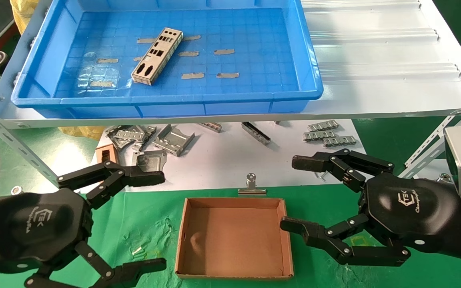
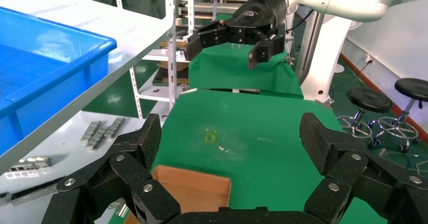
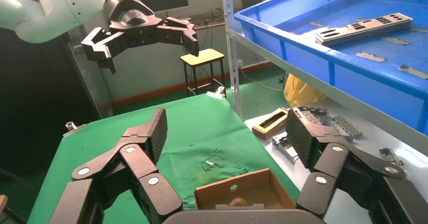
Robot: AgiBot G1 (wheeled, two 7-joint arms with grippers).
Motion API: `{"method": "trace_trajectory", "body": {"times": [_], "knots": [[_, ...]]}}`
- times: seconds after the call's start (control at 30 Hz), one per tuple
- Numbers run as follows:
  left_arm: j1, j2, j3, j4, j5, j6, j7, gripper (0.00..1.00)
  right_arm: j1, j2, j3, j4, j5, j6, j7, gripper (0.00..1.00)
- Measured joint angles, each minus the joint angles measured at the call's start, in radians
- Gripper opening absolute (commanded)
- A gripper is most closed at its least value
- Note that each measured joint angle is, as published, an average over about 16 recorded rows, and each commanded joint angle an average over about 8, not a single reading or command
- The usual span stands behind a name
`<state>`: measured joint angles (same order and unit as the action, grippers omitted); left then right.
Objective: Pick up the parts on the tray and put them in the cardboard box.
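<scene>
One silver-grey part with many cut-outs lies diagonally on the floor of the blue tray, which sits on a raised shelf at the back. The cardboard box stands empty on the green cloth in front. My left gripper hovers open just left of the box. On the box's right side my right gripper is open too. Neither holds anything.
Short grey tape strips are stuck on the tray floor. Small folded brackets and clips lie on the white surface under the shelf, with a binder clip behind the box. A white ribbed sheet lies right of the tray.
</scene>
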<state>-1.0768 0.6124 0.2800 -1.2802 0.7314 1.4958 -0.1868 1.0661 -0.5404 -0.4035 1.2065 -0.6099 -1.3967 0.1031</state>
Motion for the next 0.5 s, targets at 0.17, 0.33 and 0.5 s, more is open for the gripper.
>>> {"method": "trace_trajectory", "body": {"times": [0.17, 0.33, 0.5], "knots": [[0.0, 0.0, 0.0, 0.0, 0.0, 0.0, 0.0, 1.0, 0.0, 0.0, 0.0, 0.0, 0.0, 0.0, 0.0, 0.2], [0.0, 0.0, 0.0, 0.0, 0.0, 0.0, 0.0, 1.0, 0.0, 0.0, 0.0, 0.0, 0.0, 0.0, 0.0, 0.82], [0.0, 0.0, 0.0, 0.0, 0.0, 0.0, 0.0, 1.0, 0.0, 0.0, 0.0, 0.0, 0.0, 0.0, 0.0, 1.0]]}}
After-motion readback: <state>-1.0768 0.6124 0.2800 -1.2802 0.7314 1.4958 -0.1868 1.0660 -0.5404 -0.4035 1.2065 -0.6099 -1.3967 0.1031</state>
